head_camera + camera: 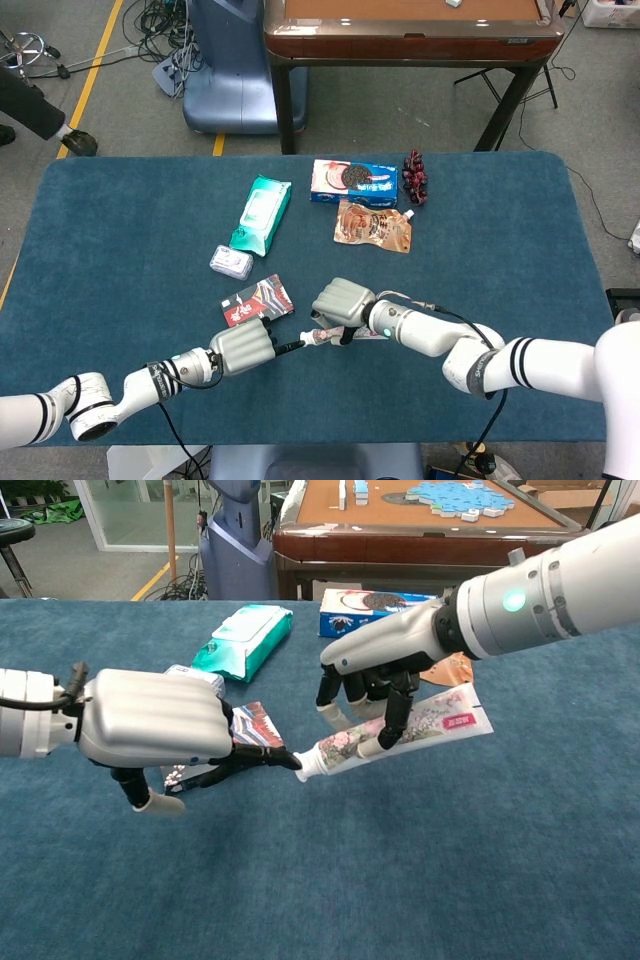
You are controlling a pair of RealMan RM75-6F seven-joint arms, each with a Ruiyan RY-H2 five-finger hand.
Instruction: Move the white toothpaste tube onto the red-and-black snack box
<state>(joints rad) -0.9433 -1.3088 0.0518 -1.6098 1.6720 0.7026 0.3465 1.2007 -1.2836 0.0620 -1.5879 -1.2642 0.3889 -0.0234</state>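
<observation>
The white toothpaste tube [345, 335] [415, 732] with a flower print hangs tilted just above the blue cloth, cap end low and to the left. My right hand [343, 302] [378, 668] reaches down from above and pinches it near the middle. My left hand [242, 349] [150, 728] sits low at the left, and one dark fingertip [283, 760] touches the tube's cap; it holds nothing. The red-and-black snack box [258, 299] [252, 726] lies flat just behind the left hand, which partly covers it in the chest view.
A green wipes pack [260, 213] [245, 640] and a small pale packet [231, 262] lie at the back left. A blue cookie box [353, 182] [375, 608], a brown pouch [373, 226] and a dark red item [416, 177] sit behind the right hand.
</observation>
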